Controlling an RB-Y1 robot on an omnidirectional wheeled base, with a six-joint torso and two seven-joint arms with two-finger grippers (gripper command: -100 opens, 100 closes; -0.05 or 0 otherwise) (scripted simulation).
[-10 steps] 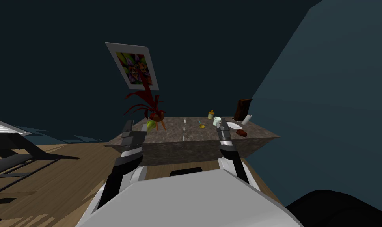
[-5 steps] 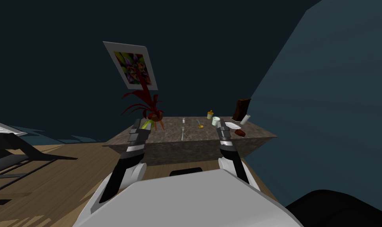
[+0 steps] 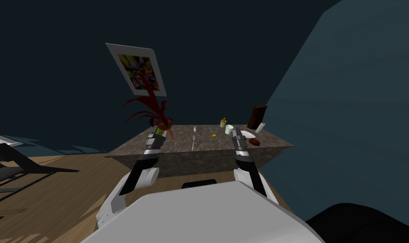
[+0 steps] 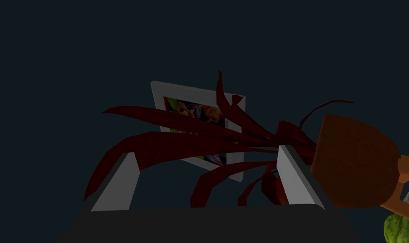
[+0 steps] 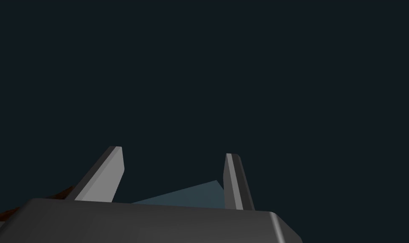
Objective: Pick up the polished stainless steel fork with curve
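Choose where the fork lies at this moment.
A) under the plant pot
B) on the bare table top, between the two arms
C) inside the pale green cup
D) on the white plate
B: in the head view the fork lies flat on the bare table, between the left gripper and the right gripper, apart from the plate and the cup.

On table (image 3: 199,162): fork (image 3: 193,142) middle, plant (image 3: 150,110) left, cup (image 3: 229,129) and plate (image 3: 250,135) right.

mottled table (image 3: 179,146), fork (image 3: 193,142), potted plant (image 3: 164,123), cup (image 3: 229,129), perhaps a plate (image 3: 249,134)
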